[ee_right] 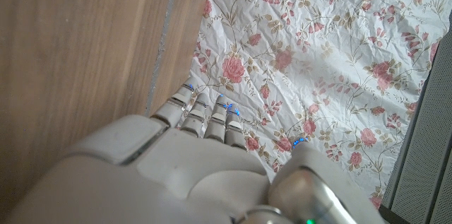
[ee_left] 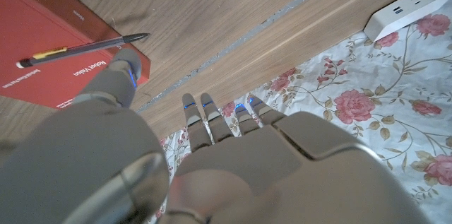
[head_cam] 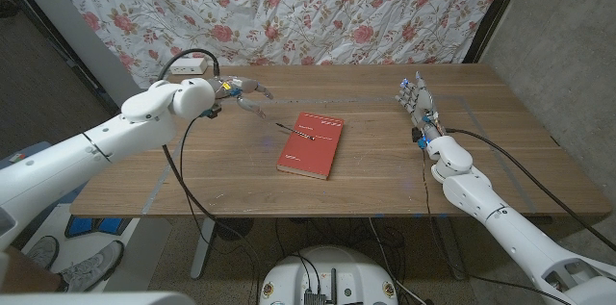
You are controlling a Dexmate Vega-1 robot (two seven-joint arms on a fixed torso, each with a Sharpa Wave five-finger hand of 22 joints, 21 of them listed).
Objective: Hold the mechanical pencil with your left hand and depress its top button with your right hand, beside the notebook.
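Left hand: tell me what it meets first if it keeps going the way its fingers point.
Judging by the head view, the left hand points toward the pencil lying on the notebook. Probably the pencil's tip end comes first, though height above the table is unclear.

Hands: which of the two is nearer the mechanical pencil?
The left hand, open above the table just left of the red notebook, close to the pencil lying over the notebook's edge. The right hand stands far across the table.
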